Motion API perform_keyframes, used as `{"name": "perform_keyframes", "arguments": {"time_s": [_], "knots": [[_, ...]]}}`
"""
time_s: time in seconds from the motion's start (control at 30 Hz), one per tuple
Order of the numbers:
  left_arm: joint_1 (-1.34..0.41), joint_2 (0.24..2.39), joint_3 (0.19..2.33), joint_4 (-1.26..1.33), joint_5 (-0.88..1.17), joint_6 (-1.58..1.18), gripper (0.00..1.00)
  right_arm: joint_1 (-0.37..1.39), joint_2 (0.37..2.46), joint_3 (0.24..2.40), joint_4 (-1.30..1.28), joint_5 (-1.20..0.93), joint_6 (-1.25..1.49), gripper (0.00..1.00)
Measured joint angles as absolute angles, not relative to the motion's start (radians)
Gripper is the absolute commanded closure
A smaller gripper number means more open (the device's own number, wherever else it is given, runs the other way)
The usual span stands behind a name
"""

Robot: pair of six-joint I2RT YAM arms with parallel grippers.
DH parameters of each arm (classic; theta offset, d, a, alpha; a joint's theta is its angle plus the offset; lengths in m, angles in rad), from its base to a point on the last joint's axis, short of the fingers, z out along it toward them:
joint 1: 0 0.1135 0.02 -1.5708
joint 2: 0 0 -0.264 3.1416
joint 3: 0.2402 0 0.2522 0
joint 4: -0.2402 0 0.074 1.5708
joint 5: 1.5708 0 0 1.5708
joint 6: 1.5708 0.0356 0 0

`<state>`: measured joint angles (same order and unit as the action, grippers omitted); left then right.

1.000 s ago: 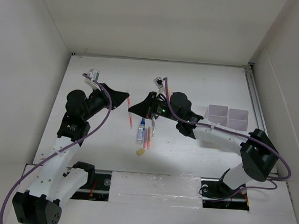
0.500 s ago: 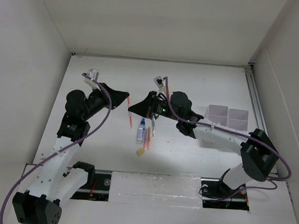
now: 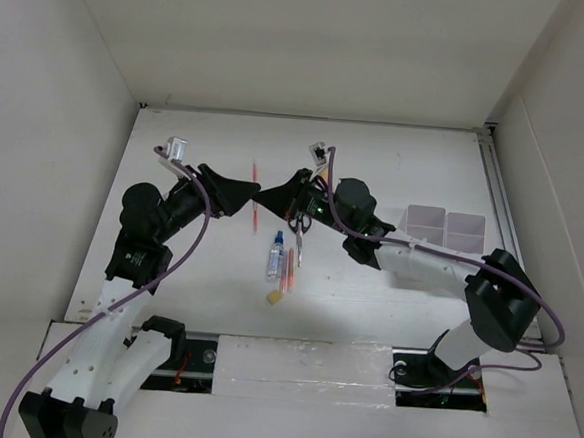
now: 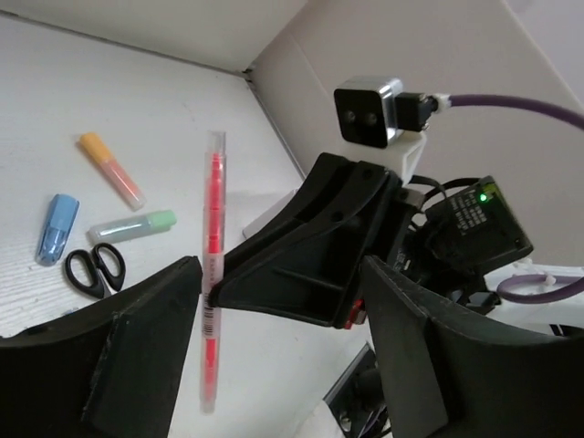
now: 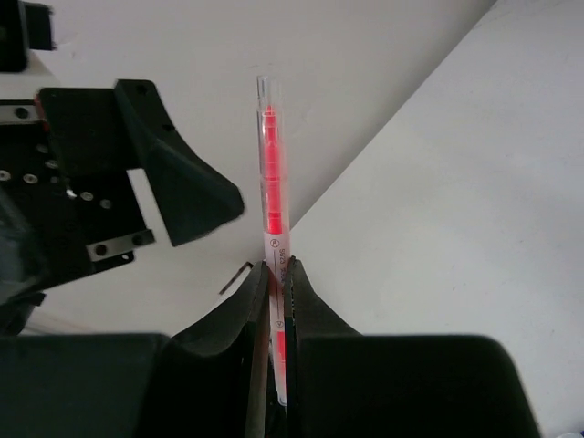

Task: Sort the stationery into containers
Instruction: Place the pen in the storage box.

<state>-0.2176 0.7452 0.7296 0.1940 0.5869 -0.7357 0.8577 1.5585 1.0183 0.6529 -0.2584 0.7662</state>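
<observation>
Your white counter [image 3: 397, 156] sits between white walls [image 3: 285, 38]. Your right gripper [image 5: 276, 269] is clamped on a red pen [image 5: 270, 173], up off the counter. Your left gripper [image 4: 281, 265] is spread apart, just beside it. Two bins [image 3: 442, 228] sit far right.

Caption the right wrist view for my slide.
Right hand shut on a thin red pen with a clear barrel, white table behind.

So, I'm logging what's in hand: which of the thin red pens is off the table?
The red pen clamped in the right gripper, held aloft. The other red pens lie flat on the table beside the glue bottle.
</observation>
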Motion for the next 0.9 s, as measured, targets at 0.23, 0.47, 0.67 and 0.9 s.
{"name": "perform_keyframes", "arguments": {"time_s": [0.23, 0.47, 0.67, 0.9], "knots": [[-0.219, 0.75, 0.844, 0.096, 0.426, -0.759, 0.0, 0.84, 1.596, 1.018, 0.657, -0.218, 0.73, 1.0], [-0.218, 0.851, 1.004, -0.169, 0.212, -0.659, 0.0, 0.731, 1.505, 0.955, 0.657, -0.13, 0.551, 1.0], [-0.218, 0.912, 0.933, -0.288, 0.228, -0.537, 0.0, 0.645, 1.298, 0.776, 0.705, -0.068, 0.423, 1.0], [-0.219, 0.882, 0.875, -0.334, 0.204, -0.483, 0.0, 0.541, 0.997, 0.582, 0.699, 0.037, 0.316, 1.0]]}}
